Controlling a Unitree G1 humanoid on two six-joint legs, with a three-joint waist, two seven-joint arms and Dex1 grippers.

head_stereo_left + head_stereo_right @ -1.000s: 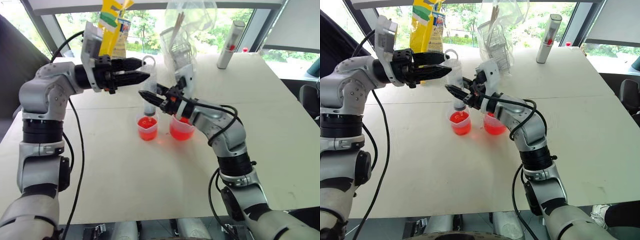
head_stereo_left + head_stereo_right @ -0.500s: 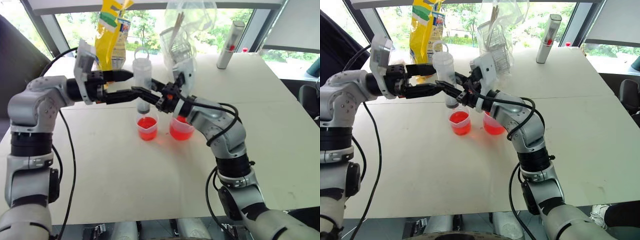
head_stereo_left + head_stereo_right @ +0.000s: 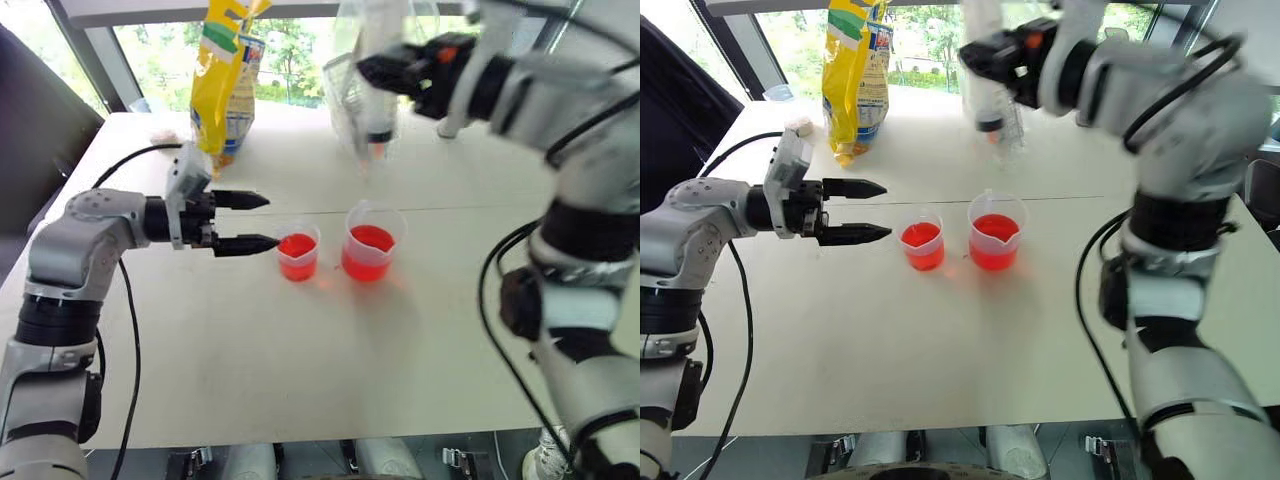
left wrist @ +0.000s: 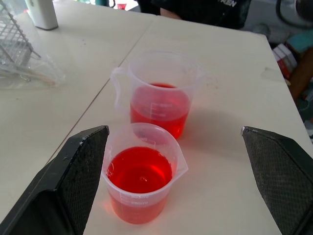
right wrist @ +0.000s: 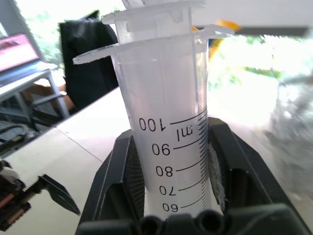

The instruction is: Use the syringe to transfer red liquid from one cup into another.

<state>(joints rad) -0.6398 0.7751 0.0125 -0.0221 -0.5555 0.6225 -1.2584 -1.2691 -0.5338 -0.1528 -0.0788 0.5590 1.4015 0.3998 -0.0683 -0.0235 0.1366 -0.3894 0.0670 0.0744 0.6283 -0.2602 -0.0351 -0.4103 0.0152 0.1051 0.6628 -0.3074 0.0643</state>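
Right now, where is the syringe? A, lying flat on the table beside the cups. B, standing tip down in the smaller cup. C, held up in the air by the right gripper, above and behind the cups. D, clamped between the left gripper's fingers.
C: the right gripper is shut on the syringe, raised well above the larger beaker and the smaller cup, while the left gripper is open beside the smaller cup.

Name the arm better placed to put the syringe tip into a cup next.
Right: its gripper is already clamped on the syringe, raised above the larger cup. The left gripper hangs open and empty beside the smaller cup.
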